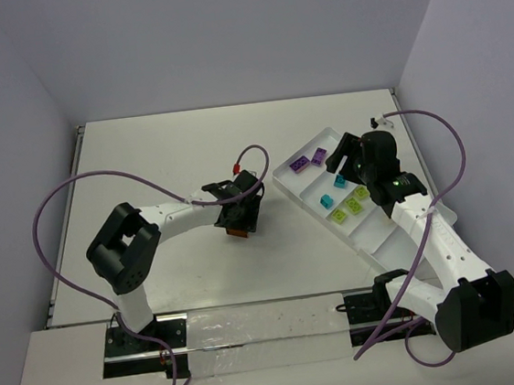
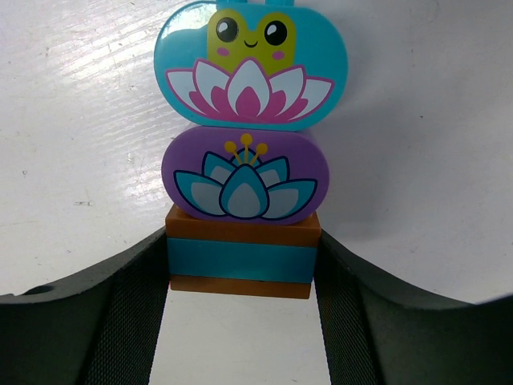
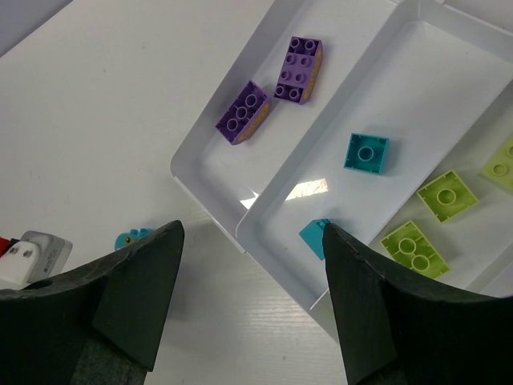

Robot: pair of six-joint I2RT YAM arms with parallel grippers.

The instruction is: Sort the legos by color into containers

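Note:
My left gripper [image 1: 239, 215] [image 2: 242, 277] is shut on a lego clump [image 2: 240, 261] at the table's middle: orange-brown, teal and orange-brown bricks topped by a purple flower piece [image 2: 244, 175] and a teal frog piece [image 2: 250, 68]. It shows as an orange-brown edge [image 1: 237, 234] in the top view. My right gripper [image 1: 349, 151] [image 3: 250, 233] is open and empty over the far end of the white tray [image 1: 283, 179] [image 3: 210, 188]. The end compartment holds two purple bricks [image 3: 243, 111] [image 3: 299, 70]. The one beside it holds two teal bricks [image 3: 368, 152] [image 3: 314, 237]. The third holds lime bricks [image 3: 446, 196].
The tray runs diagonally toward the near right, partly under my right arm [image 1: 437, 247]. Purple cables [image 1: 73, 189] loop over both arms. Grey walls enclose the white table [image 1: 170, 156] on three sides. The clump's teal top [image 3: 132, 237] peeks beside my right gripper's left finger.

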